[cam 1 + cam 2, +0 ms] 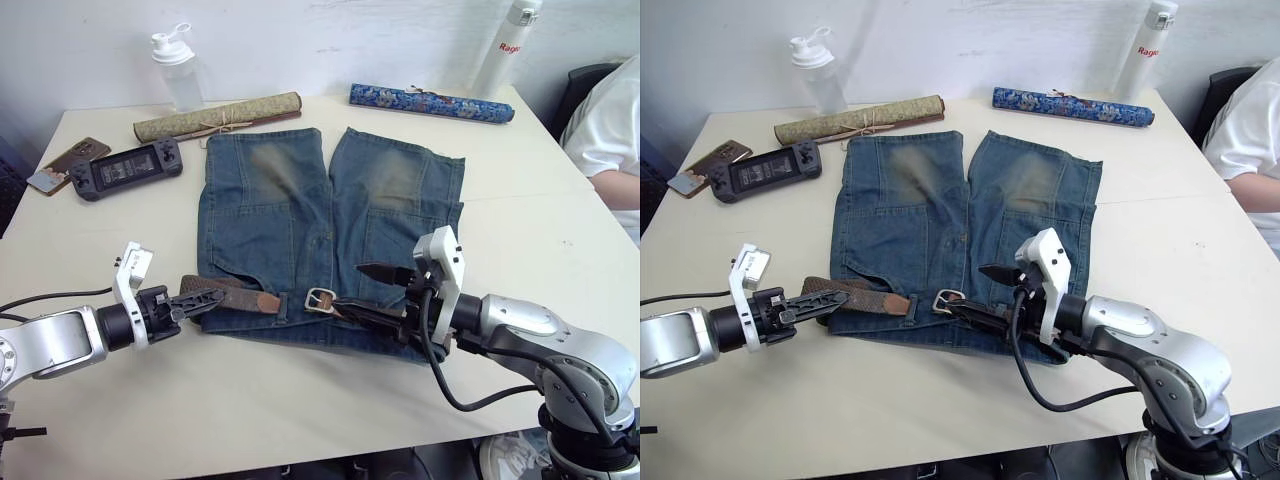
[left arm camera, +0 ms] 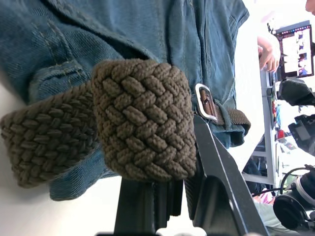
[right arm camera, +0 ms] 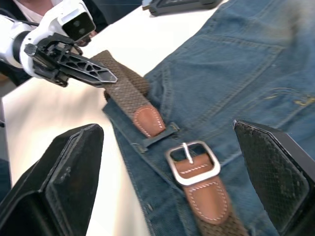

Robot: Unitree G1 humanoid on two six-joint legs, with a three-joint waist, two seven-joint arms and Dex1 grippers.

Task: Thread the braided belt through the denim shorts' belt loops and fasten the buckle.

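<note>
The denim shorts (image 1: 330,200) lie flat mid-table with the waistband toward me. The braided belt (image 1: 225,291) runs along the waistband and folds back on itself at the shorts' left edge. Its tan leather tip (image 3: 147,120) rests beside a belt loop (image 3: 158,138). Just right of the tip sits the silver buckle (image 3: 192,161) on brown leather. My left gripper (image 1: 212,298) is shut on the folded braided strap (image 2: 140,123). My right gripper (image 1: 352,291) is open over the waistband, one finger on each side of the buckle, holding nothing.
Behind the shorts lie a tan scroll (image 1: 217,117) and a blue scroll (image 1: 430,102). At the back left are a clear bottle (image 1: 178,68), a game console (image 1: 125,169) and a phone (image 1: 68,163). A white bottle (image 1: 506,45) and a person's sleeve (image 1: 608,130) are at the right.
</note>
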